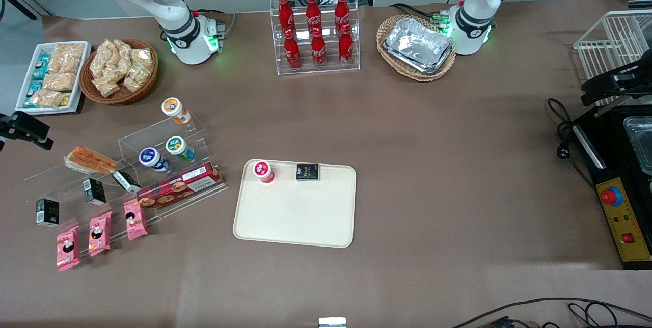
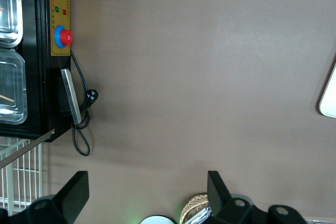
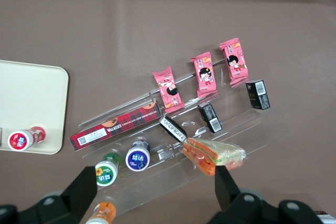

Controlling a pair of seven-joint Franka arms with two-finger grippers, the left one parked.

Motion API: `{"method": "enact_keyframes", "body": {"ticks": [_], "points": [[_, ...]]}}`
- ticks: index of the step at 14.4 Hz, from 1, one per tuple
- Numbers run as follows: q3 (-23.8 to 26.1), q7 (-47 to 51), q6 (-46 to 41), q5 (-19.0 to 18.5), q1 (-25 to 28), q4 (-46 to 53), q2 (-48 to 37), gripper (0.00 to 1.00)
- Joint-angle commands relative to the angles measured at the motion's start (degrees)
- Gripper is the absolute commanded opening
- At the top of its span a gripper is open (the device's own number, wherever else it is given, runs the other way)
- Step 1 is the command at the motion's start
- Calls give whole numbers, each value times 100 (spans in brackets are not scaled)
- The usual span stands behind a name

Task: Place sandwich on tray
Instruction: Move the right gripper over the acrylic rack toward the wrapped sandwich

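Observation:
The sandwich [image 1: 89, 160], a clear-wrapped wedge with orange, white and greenish layers, lies on an upper step of a clear acrylic stand [image 1: 168, 137] toward the working arm's end of the table. It also shows in the right wrist view [image 3: 212, 155]. The cream-beige tray [image 1: 295, 216] lies flat at the table's middle and holds a red-capped cup [image 1: 264, 171] and a small black packet [image 1: 307, 171]. The tray's corner shows in the right wrist view [image 3: 31, 98]. My right gripper [image 3: 155, 195] is open and empty, held high above the stand, with the sandwich close to one finger [image 3: 226, 187].
The stand also carries capped cups [image 1: 175, 145], a long red biscuit box [image 1: 178, 188], small black boxes [image 1: 94, 191] and pink snack packets [image 1: 99, 234]. A cola bottle rack [image 1: 316, 32], a snack basket [image 1: 119, 71], a white snack tray [image 1: 51, 76] and foil trays [image 1: 417, 45] stand farther from the front camera.

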Motion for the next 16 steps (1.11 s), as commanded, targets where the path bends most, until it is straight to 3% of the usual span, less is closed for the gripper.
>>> {"method": "enact_keyframes", "body": {"ticks": [1, 5, 12, 16], "points": [[34, -62, 1, 61, -95, 34, 6, 100], [25, -516, -70, 87, -113, 25, -11, 100], [-28, -3627, -26, 149, -596, 16, 24, 100], [-370, -5514, -78, 166, -596, -220, 94, 100]]}}
